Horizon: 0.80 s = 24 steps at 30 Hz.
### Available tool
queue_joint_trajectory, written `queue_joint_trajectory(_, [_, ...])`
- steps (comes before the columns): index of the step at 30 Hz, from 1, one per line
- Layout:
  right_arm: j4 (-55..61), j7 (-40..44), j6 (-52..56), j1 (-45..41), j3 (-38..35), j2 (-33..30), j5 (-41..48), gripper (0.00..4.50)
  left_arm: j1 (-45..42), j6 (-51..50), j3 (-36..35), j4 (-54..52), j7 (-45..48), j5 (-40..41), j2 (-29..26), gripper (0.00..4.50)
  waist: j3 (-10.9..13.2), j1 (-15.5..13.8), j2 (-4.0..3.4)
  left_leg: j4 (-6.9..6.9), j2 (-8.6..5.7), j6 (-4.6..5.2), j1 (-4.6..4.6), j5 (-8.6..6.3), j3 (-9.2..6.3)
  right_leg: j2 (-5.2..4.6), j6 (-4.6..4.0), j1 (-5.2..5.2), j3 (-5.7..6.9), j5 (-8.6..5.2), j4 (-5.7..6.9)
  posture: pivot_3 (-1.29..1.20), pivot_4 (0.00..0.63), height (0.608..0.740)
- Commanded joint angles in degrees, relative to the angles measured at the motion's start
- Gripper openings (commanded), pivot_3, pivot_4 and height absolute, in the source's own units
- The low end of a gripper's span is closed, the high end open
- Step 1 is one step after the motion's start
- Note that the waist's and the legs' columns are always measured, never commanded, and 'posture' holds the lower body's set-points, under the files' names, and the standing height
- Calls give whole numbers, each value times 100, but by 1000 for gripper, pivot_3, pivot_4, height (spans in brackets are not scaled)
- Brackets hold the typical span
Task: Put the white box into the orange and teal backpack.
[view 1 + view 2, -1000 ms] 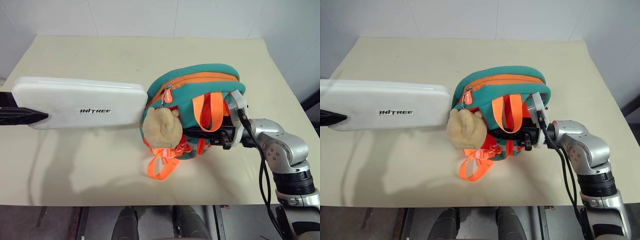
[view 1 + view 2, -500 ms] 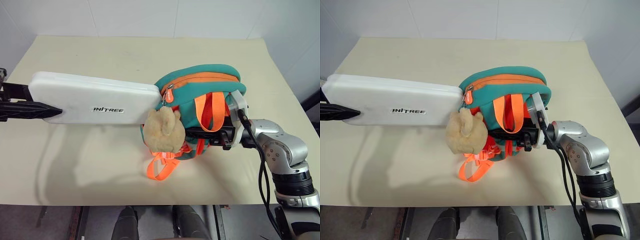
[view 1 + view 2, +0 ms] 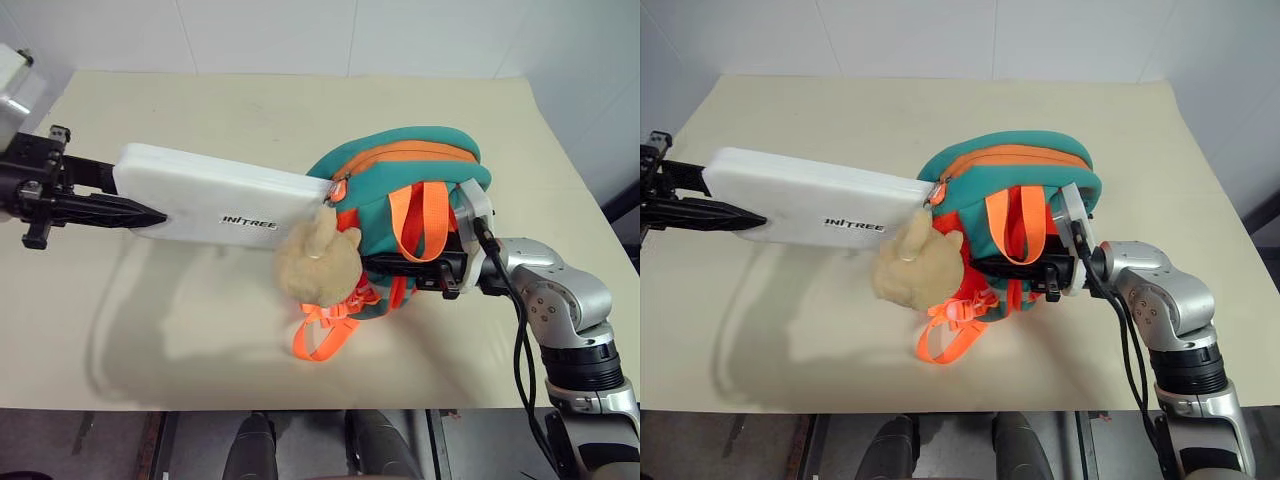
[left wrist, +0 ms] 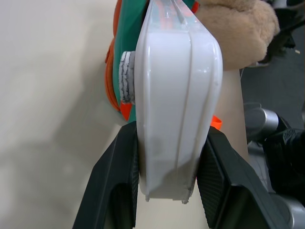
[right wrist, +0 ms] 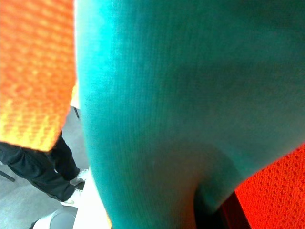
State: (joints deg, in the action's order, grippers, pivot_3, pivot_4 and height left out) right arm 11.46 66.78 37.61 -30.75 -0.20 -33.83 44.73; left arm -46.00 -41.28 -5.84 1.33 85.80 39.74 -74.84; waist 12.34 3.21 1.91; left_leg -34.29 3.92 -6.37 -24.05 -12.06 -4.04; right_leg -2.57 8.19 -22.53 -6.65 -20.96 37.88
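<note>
Midair, white box clamped between left fingers, far end entering orange and teal backpack, right fingers closed on backpack, cream bench beneath

right arm: silver, rounded joints | black cable | left tool: black, tapered fingers
</note>
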Motion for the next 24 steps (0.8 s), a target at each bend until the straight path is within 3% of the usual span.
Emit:
queue_joint_trajectory(1, [190, -15, -10, -59, 16, 40, 47, 0, -342, -65, 217, -411, -126, -105, 204, 1305, 0, -7, 0, -3, 0, 0, -1, 0, -1, 0, 0, 1, 0, 0, 0, 0, 150, 740])
queue_joint_trajectory(16, [198, -101, -22, -116, 53, 208, 12, 0, -878, -414, 1067, -858, -1633, -562, 2549, 1297, 0, -15, 0, -47, -1, 1, -5, 0, -6, 2, 9, 11, -1, 6, 20, 0, 150, 740])
queue_joint_trajectory(24, [346, -270, -9, -32, 38, 299, 54, 0, -1015, -129, 1660, -210, -2157, -1242, 3948, 1247, -1, -46, -2, -78, -4, 6, -6, 0, -8, 2, 23, 27, -2, 18, 17, 0, 150, 740])
